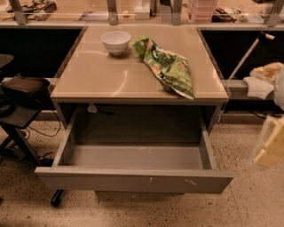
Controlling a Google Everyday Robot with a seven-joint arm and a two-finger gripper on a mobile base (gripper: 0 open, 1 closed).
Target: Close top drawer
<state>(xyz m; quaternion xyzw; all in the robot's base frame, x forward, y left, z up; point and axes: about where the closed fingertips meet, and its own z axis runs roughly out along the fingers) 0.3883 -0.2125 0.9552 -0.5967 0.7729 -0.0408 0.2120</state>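
Note:
The top drawer (133, 179) is pulled far out from under the beige table (97, 80). It is wide, shallow, grey and empty inside, and its flat front has small white scuffs right of centre. My gripper (268, 146) shows as a blurred cream shape at the right edge, level with the drawer's right side and apart from it. More of the arm (266, 77) is above it.
A white bowl (116, 41) and a green chip bag (171, 66) lie on the table top. A dark chair (24, 88) with a wheeled base stands to the left. A cluttered counter (142, 11) runs behind. The floor is speckled.

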